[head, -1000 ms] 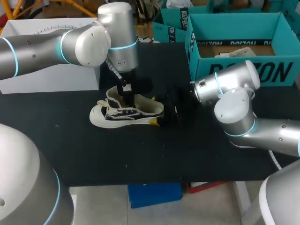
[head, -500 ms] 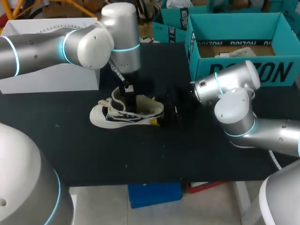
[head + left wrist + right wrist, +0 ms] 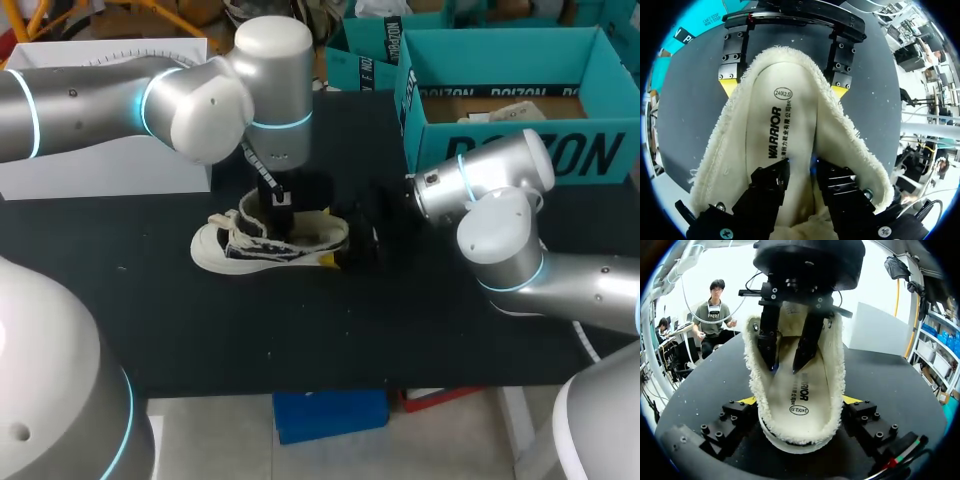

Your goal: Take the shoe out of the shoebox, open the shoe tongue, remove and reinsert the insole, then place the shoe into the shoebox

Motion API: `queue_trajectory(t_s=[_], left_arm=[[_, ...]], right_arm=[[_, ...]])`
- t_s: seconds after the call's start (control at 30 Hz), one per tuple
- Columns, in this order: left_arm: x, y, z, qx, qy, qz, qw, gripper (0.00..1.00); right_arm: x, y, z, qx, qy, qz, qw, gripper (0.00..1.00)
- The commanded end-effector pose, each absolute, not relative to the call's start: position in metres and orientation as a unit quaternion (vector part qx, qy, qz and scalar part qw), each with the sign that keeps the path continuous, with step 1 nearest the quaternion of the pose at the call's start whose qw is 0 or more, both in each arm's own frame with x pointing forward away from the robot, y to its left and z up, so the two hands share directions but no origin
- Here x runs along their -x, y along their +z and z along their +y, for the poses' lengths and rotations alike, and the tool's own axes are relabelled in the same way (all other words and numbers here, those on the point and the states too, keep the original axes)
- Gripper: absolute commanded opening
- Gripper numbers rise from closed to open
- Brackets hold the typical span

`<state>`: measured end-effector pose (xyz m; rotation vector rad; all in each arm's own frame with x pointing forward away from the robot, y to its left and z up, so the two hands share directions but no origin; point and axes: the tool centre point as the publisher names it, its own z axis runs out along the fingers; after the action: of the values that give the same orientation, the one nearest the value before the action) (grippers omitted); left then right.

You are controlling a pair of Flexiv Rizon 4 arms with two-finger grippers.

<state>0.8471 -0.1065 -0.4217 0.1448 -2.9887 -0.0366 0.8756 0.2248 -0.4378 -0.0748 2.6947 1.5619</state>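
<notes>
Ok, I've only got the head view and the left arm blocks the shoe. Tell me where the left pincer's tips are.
Observer: The left pincer is inside the shoe, open narrowly, tips down on the insole.
Operator: Now report the right pincer; it's just a dark blur here.
Observer: The right pincer is shut on the shoe's heel, one yellow tip pressed to each side.
</notes>
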Motion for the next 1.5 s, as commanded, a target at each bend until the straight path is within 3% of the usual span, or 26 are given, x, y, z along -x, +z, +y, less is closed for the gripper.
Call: queue_trajectory(t_s=[0.03, 0.8, 1.27, 1.4, 1.5], left_arm=[[-0.835, -0.467, -0.093, -0.046, -0.018, -0.998, 0.046, 0.32], [-0.848, -0.507, -0.055, -0.061, -0.133, -0.969, -0.200, 0.24], [-0.875, -0.502, -0.051, -0.091, -0.079, -0.969, -0.215, 0.18], [-0.875, -0.495, -0.052, -0.100, -0.065, -0.966, -0.230, 0.05], [-0.874, -0.493, -0.054, -0.098, -0.065, -0.966, -0.230, 0.05]], right_arm=[[-0.877, -0.438, 0.225, 0.023, 0.500, 0.865, 0.013, 0.00], [-0.877, -0.438, 0.225, 0.023, 0.500, 0.865, 0.013, 0.00], [-0.877, -0.438, 0.225, 0.023, 0.500, 0.865, 0.013, 0.00], [-0.877, -0.438, 0.225, 0.023, 0.500, 0.865, 0.013, 0.00], [-0.877, -0.438, 0.225, 0.023, 0.500, 0.865, 0.013, 0.00]])
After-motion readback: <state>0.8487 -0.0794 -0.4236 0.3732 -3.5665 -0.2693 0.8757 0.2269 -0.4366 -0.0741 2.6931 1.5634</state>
